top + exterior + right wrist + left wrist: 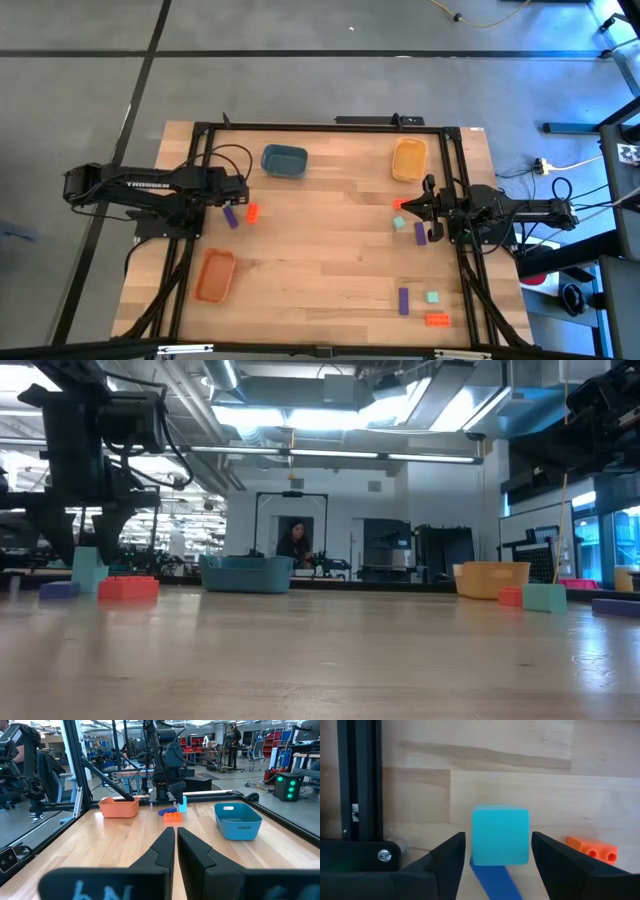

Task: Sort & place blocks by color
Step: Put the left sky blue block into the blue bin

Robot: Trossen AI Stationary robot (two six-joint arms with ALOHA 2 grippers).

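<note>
Overhead cam is looking straight down on the whole table (330, 250); low cam is sitting at tabletop level, facing across into the room. Left wrist cam is peering close-up at a teal block (500, 835); right wrist cam is looking across the table at the blue tray (238, 820), also showing overhead.
</note>
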